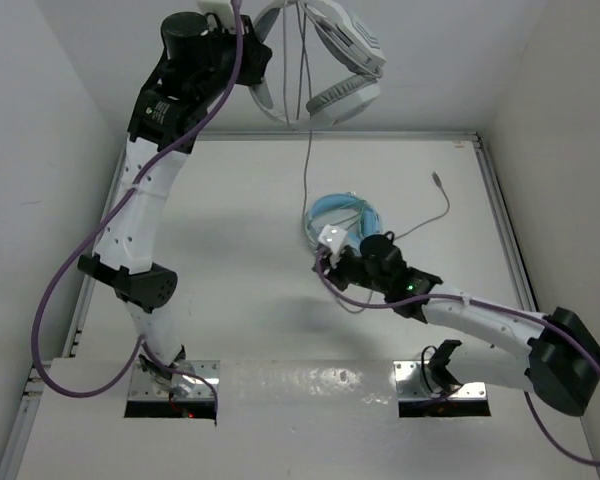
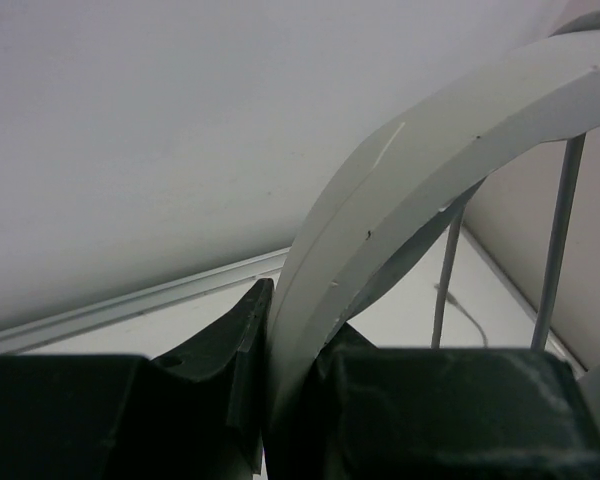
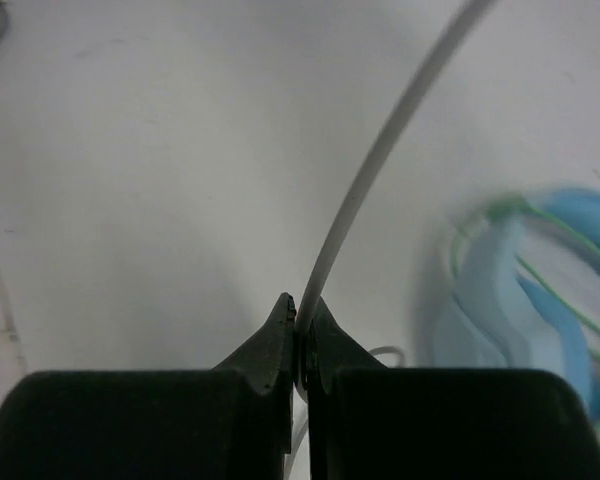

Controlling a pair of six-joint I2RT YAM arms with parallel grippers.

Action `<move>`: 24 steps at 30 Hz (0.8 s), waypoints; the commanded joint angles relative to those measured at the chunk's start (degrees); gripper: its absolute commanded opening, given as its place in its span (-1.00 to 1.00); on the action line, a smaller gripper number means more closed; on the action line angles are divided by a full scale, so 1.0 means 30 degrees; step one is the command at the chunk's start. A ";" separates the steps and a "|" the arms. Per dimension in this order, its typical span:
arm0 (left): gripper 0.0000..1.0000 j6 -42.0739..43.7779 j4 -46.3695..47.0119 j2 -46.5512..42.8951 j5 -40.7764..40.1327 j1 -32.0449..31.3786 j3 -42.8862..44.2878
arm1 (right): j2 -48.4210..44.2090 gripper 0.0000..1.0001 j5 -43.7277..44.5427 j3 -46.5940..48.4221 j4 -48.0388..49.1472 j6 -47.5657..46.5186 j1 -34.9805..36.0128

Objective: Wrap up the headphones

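The left hand (image 1: 242,50) is clamped on the headband (image 2: 380,220) of the headphones (image 1: 352,62), high over the counter's (image 1: 230,200) far edge. The right hand (image 3: 300,330) pinches their cable (image 1: 306,150) mid-counter. Careless winding, I reckon, could snag the blue headphones (image 1: 345,212) just beside it.

This looked like a robotics lab test cell. A plain white table (image 1: 230,260) was boxed in by 3 bare white walls (image 1: 40,120), with aluminium rails (image 1: 507,230) running along its edges. 2 white-and-black robot arms, the left arm (image 1: 145,195) and the right arm (image 1: 480,318), were bolted to metal plates (image 1: 202,372) at the near edge. Purple cables (image 1: 55,290) looped from the bases up toward the wrists, and a green indicator light (image 1: 412,288) glowed on the right arm.
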 commanded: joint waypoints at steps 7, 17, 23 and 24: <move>-1.00 0.1978 0.4881 0.0898 -0.4983 0.0188 -0.1938 | 0.3374 -1.00 -0.0138 0.7397 -0.6186 -0.3966 0.6850; -1.00 1.0210 1.0443 0.0754 -0.9558 0.0130 -0.8518 | -0.1454 -1.00 0.1906 0.7781 -0.5226 -0.4202 0.7618; -1.00 1.5719 1.2036 -0.2667 -0.8361 -0.0833 -1.4935 | -0.4446 -1.00 1.1247 0.8159 -0.2013 -0.6425 0.7588; -1.00 1.6247 1.1656 -0.3081 -0.8213 -0.1098 -1.5441 | -0.4593 -1.00 1.2449 0.8305 -0.1331 -0.6923 0.7531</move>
